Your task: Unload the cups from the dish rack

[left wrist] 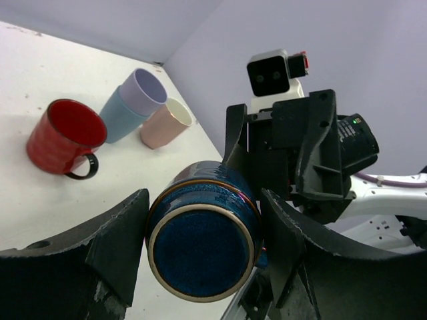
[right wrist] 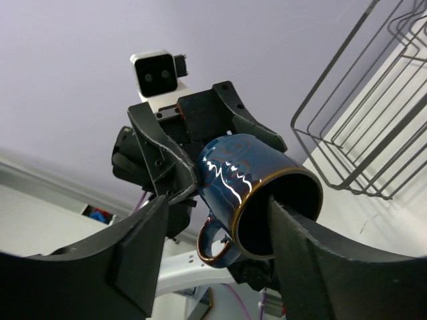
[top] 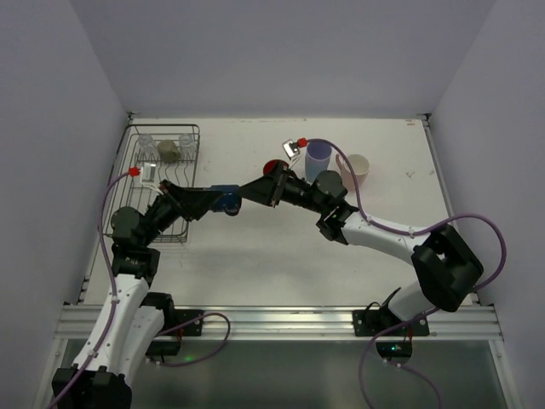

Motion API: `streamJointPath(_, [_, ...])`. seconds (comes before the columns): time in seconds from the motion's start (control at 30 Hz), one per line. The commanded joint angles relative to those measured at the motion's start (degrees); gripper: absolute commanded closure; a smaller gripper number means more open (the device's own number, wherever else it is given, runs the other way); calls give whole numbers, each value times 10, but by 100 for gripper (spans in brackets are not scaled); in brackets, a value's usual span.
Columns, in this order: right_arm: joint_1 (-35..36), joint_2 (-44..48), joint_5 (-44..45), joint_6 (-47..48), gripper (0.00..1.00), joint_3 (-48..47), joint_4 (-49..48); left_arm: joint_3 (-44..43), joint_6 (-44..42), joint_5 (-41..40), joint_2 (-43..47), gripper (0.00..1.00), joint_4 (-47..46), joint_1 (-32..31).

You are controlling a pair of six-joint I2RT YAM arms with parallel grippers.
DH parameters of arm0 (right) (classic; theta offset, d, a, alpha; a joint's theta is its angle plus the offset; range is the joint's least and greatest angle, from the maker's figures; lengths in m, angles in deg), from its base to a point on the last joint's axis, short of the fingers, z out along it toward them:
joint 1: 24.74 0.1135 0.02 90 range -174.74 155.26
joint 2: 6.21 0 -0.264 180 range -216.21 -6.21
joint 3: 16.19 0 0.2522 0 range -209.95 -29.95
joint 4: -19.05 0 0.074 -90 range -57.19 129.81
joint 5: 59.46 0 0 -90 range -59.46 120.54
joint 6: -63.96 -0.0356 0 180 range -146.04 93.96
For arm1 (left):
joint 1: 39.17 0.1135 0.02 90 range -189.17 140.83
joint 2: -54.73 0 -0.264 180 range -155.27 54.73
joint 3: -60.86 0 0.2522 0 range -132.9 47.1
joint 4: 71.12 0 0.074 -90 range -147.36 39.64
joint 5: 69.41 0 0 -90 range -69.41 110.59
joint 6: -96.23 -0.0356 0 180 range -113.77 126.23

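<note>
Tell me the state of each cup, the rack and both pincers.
dark blue cup, held sideways aloft.
left pincer, shut on the dark blue cup.
right pincer, open, straddling that cup's rim.
red mug, upright on table.
lavender tumbler, upright on table.
pink mug, upright on table.
dish rack, holding glasses and olive mug.

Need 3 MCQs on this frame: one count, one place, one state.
1. Cups standing on the table outside the dish rack? A one B five C three
2. Where is the dark blue cup? A in the dish rack B in the air between the arms C on the table
3. The left gripper is: A shut on the dark blue cup B open, empty C out of view
Key: 1 C, red mug, lavender tumbler and pink mug; 2 B, both wrist views show it aloft; 3 A, its fingers press the cup's sides.
</note>
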Motion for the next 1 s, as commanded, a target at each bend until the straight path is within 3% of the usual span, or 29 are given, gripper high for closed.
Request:
streamJointPath(0.0, [6, -3, -25, -23, 40, -24, -70, 0, 37, 16, -2, 99, -81, -20])
streamJointPath(0.13, [7, -4, -32, -34, 56, -25, -90, 5, 37, 1, -13, 94, -89, -52])
streamJointPath(0.23, [7, -7, -32, -54, 75, -14, -129, 3, 36, -14, -14, 79, -91, -60])
streamJointPath(0.27, [6, -8, -30, -60, 81, -7, -143, 1, 34, -18, -15, 64, -85, -60])
streamJointPath(0.33, [7, -1, -25, -60, 98, 4, -147, -4, 21, -23, -13, 49, -69, -60])
streamJointPath(0.37, [7, 4, -17, -57, 100, 8, -146, -8, 15, -24, -12, 36, -64, -60])
streamJointPath(0.47, [0, 36, -7, -36, 100, 31, -114, -35, -34, -41, -5, 12, -5, -60])
streamJointPath(0.57, [-10, 80, -1, 29, 100, 46, -20, -63, -99, -60, 9, 0, 63, -60])
streamJointPath(0.73, [-29, 173, 65, 160, 100, 60, 186, -108, -242, -125, 35, 0, 219, -60])
streamJointPath(0.77, [-30, 204, 88, 221, 100, 54, 286, -119, -265, -157, 39, 0, 253, -60])
streamJointPath(0.83, [-30, 226, 170, 282, 100, 26, 389, -125, -326, -187, 50, 0, 315, -60])
streamJointPath(0.87, [-32, 237, 201, 326, 100, 18, 475, -124, -344, -216, 55, 0, 331, -61])
streamJointPath(0.97, [-66, 240, 248, 362, 100, 13, 560, -103, -375, -267, 75, 0, 354, -68])
